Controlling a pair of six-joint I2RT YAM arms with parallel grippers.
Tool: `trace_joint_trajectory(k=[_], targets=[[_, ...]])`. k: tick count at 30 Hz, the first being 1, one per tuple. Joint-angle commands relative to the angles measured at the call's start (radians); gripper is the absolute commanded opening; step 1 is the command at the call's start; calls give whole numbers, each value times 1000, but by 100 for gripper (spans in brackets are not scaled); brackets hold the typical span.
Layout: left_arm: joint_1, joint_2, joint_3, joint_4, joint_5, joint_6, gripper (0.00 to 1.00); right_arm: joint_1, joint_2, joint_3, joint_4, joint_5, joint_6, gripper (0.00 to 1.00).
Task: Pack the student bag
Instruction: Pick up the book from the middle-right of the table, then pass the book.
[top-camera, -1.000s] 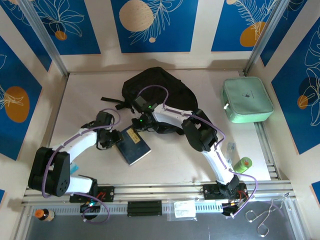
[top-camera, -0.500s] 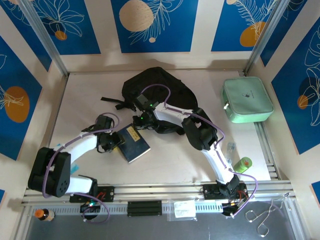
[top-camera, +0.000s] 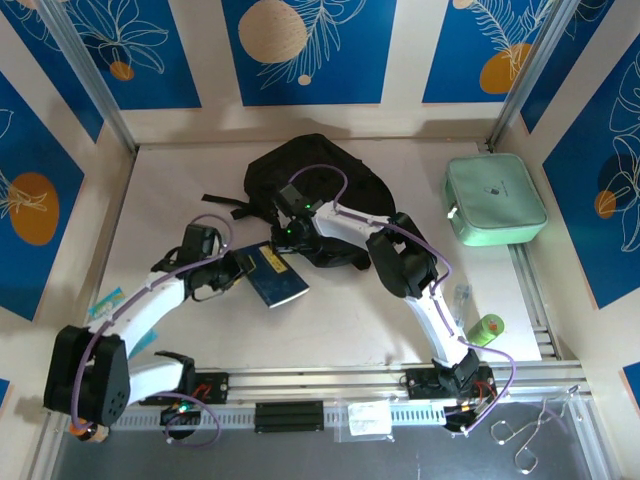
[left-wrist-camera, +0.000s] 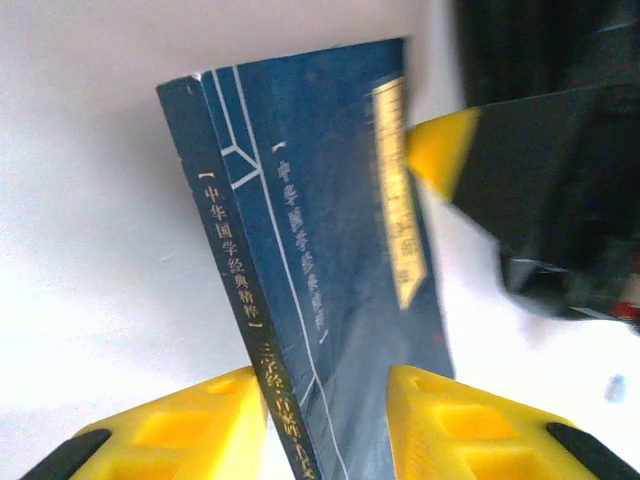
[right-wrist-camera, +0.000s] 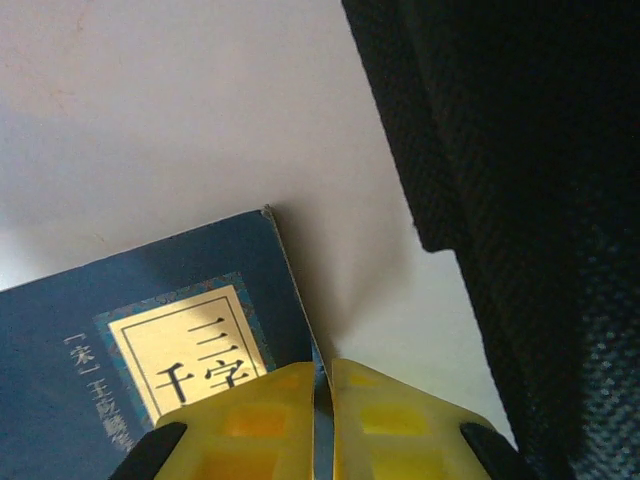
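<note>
The left claw (left-wrist-camera: 325, 428) pinches a dark blue book (left-wrist-camera: 320, 250) near its spine, one yellow finger on each side. The book stands tilted up on edge, and its lower end runs out of the wrist picture. The right claw (right-wrist-camera: 322, 400) is pressed almost flat together on the thin edge of the book's cover. Only a dark sliver shows between its fingers.

The gold label on the cover is blurred from the left wrist and half hidden behind the fingers from the right. I can see printed characters there but not the whole title.

The student bag (top-camera: 310, 170) lies at the far middle of the desk (top-camera: 170, 190), just beyond the book. From overhead, the right arm crosses its near part and covers it, so I cannot tell whether the bag is unzipped. A black strap (top-camera: 225, 205) trails out to its left. In the right wrist view the bag is a wall of black weave close beside the book's corner, with bare desk between them.

Well off to the far right sits a mint-green zip pouch (top-camera: 495, 198). A small green bottle (top-camera: 487, 329) lies near the right arm's base. A clear plastic packet (top-camera: 367, 419) rests on the front rail.
</note>
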Motion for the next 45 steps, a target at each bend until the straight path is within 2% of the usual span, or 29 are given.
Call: trace_joint_trajectory(k=[1, 8, 10, 15, 17, 20, 26, 33, 38, 40, 43, 45], targets=[[5, 3, 15, 123, 78, -33, 35, 12, 49, -40, -51, -8, 11, 11], [-1, 70, 34, 96, 40, -33, 31, 12, 37, -41, -47, -22, 3, 11], [-1, 73, 48, 63, 8, -26, 27, 11, 25, -40, -48, -24, -1, 11], [1, 49, 92, -30, -84, 4, 9, 2, -81, -64, -36, -62, -35, 16], [0, 23, 116, -63, -135, 20, 0, -11, -156, -106, -5, -95, -47, 20], [1, -12, 145, -65, -180, 26, 0, -50, -296, -191, 64, -156, -40, 31], [-2, -21, 276, -41, -187, 36, 0, -160, -527, -353, 175, -208, 0, 52], [-31, 59, 439, 145, -129, -14, 0, -321, -702, -561, 327, -264, 78, 75], [-108, 186, 505, 354, -140, -103, 0, -432, -757, -681, 491, -409, 231, 80], [-147, 241, 520, 436, -187, -153, 0, -461, -757, -716, 571, -474, 317, 81], [-225, 297, 558, 491, -323, -168, 0, -483, -751, -768, 702, -530, 441, 82], [-255, 335, 580, 547, -357, -181, 0, -497, -743, -796, 779, -549, 522, 83]])
